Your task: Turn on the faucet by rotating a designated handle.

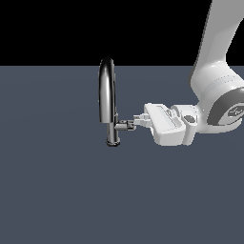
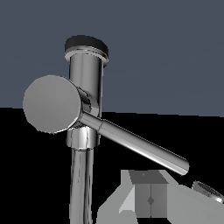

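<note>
The chrome faucet stands upright on the grey floor, with its arched spout high above a narrow base. The handle juts from the body low down, toward the exterior view's right. My gripper reaches in level from that side, fingertips right at the handle's end. In the wrist view the faucet body carries a round stub end and the thin lever slanting off it. My gripper shows both fingers pressed together, shut on nothing, just beside the lever's free end.
The flat grey floor spreads all around the faucet. My white arm fills the exterior view's upper right. The spout's open mouth shows at the edge of the wrist view, close to the fingers.
</note>
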